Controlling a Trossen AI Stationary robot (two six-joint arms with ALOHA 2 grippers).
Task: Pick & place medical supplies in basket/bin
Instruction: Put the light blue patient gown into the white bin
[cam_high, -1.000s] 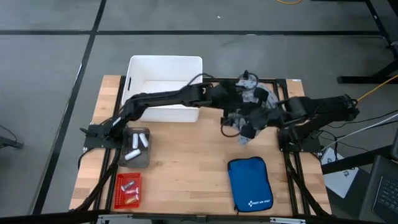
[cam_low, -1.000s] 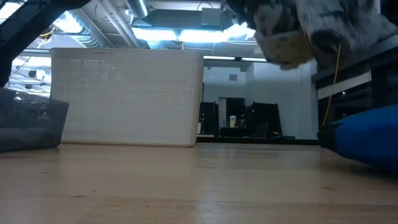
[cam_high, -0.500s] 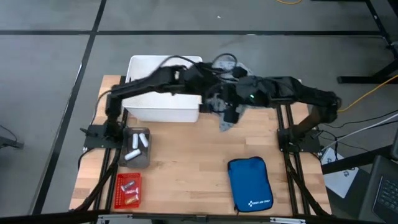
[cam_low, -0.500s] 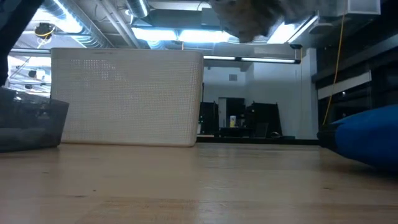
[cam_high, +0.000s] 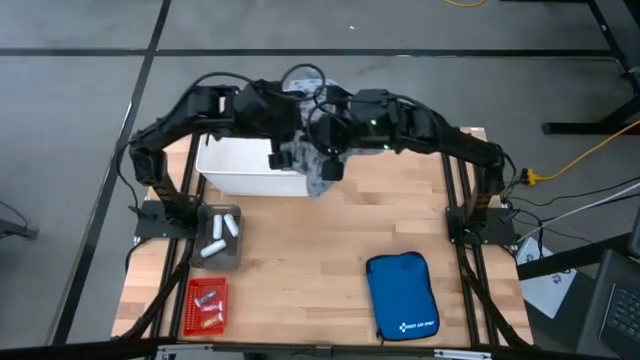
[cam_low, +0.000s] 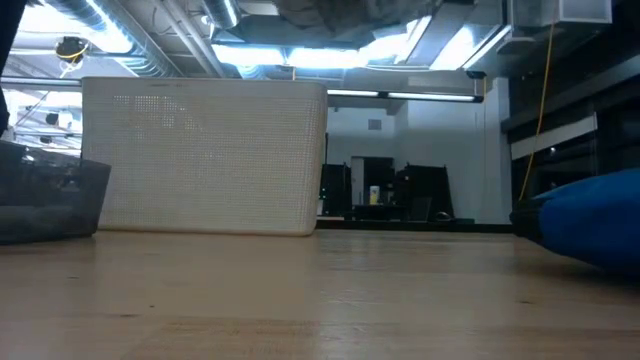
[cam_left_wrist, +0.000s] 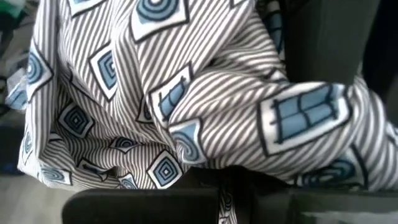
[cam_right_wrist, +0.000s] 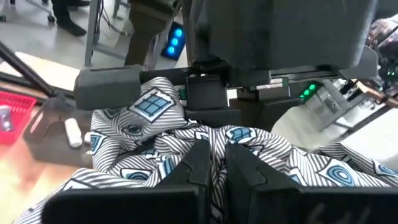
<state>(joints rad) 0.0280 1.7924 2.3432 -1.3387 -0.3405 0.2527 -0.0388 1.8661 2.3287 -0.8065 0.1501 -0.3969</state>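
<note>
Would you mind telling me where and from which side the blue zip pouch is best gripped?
Grip the blue zip pouch across its narrow width near the middle, coming straight down from above. It lies flat on the wooden table with its long axis running front to back and clear space on both long sides for the claw fingers.

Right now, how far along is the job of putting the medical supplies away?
Partly done. The red basket already holds a few small vials. In hand: both arms carry the patterned cloth garment at the white tub edge, left hand and right hand shut on it. Left: white rolls still sit in the grey tray.
</note>
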